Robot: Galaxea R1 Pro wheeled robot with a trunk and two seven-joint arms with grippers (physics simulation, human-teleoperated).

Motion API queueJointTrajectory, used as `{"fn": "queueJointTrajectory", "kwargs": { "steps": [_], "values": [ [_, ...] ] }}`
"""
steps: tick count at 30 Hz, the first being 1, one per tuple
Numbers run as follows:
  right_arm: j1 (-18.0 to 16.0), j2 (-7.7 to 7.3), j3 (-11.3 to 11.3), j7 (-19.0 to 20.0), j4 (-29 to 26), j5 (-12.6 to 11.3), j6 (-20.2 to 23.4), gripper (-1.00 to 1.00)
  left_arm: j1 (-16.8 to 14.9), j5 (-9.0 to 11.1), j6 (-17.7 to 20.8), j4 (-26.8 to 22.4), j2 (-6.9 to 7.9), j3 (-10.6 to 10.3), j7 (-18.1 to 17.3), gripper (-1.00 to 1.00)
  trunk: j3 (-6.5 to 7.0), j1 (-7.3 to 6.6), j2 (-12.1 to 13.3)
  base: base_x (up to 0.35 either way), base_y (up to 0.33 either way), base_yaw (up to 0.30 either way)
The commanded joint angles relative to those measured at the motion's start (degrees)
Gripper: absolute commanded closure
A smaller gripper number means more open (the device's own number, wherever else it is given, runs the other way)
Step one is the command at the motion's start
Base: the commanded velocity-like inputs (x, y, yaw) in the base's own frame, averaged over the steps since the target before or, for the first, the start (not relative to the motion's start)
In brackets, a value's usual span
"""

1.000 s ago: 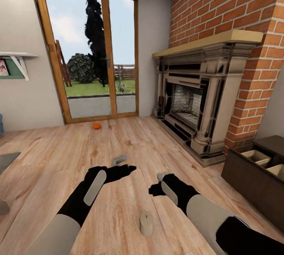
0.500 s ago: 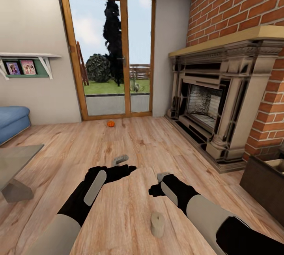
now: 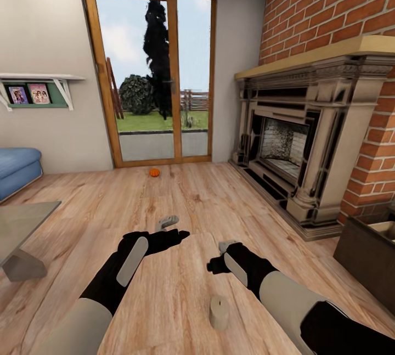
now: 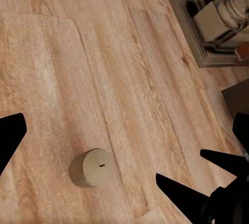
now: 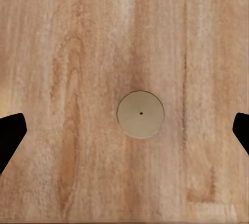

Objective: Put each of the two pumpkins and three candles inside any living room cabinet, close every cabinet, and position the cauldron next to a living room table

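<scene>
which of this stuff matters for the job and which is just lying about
Job: pumpkin, near candle, middle candle, far candle, cabinet, coffee table.
Lying about: fireplace, sofa, wall shelf.

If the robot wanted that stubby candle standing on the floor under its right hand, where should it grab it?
Probably around its round side wall, coming straight down from above. The candle stands upright on the wooden floor, wick up, centred between the right gripper's spread fingertips. The short cylinder offers two opposite curved sides, with open floor all around.
</scene>
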Motion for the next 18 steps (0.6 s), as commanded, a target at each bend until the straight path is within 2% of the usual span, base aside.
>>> {"fn": "queueJointTrajectory", "kwargs": {
  "steps": [1, 7, 11, 18],
  "values": [
    [0.0, -0.03, 0.4, -0.5, 0.1, -0.6, 0.2, -1.0, 0.0, 0.6, 0.2, -0.1, 0.0, 0.0, 0.5, -1.0, -0.06, -0.01, 0.0, 0.0, 0.0, 0.0],
    [0.0, -0.03, 0.5, -0.3, 1.0, -0.7, -0.1, -1.0, 0.0, 0.5, 0.1, -0.1, 0.0, 0.0, 0.5, -1.0, -0.06, -0.01, 0.0, 0.0, 0.0, 0.0],
    [0.0, -0.02, 0.6, -0.1, 1.2, -0.6, -2.2, -1.0, 0.0, 0.5, 0.2, 0.0, 0.06, 0.0, 0.5, -1.0, -0.95, 0.09, -0.1, 0.0, 0.0, 0.0],
    [0.0, -0.02, 0.6, 0.0, 1.2, -0.6, -2.6, -1.0, 0.0, 0.6, 0.2, -0.1, 0.07, 0.0, 0.5, -1.0, -2.5, 0.27, -0.2, 0.0, 0.0, 0.0]
  ]
}}
